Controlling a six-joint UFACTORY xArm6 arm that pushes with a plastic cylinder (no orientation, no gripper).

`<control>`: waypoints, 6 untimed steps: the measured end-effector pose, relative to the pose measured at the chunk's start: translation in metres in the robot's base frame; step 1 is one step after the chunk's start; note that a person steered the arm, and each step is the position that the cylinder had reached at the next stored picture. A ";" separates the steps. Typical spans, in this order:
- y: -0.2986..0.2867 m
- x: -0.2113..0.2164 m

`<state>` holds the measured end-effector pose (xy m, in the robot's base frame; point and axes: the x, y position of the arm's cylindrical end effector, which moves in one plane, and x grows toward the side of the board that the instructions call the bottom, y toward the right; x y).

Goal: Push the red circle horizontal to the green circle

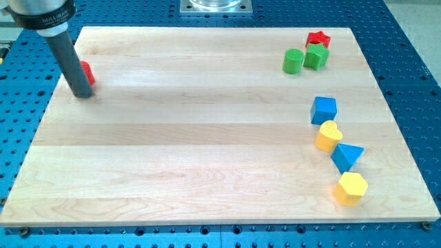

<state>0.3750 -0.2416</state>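
Observation:
The red circle [87, 72] lies near the view's top left of the wooden board, mostly hidden behind my rod. My tip [83, 94] rests on the board just below and left of it, touching or nearly touching it. The green circle [293, 61] stands far off at the view's top right, a little higher in the view than the red circle.
A green block [317, 56] and a red star [318, 40] sit right of the green circle. Down the view's right side lie a blue cube [324, 109], a yellow block [329, 136], a blue triangle [346, 156] and a yellow hexagon [351, 188].

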 end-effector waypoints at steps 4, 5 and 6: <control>0.003 -0.063; 0.048 -0.079; 0.070 -0.082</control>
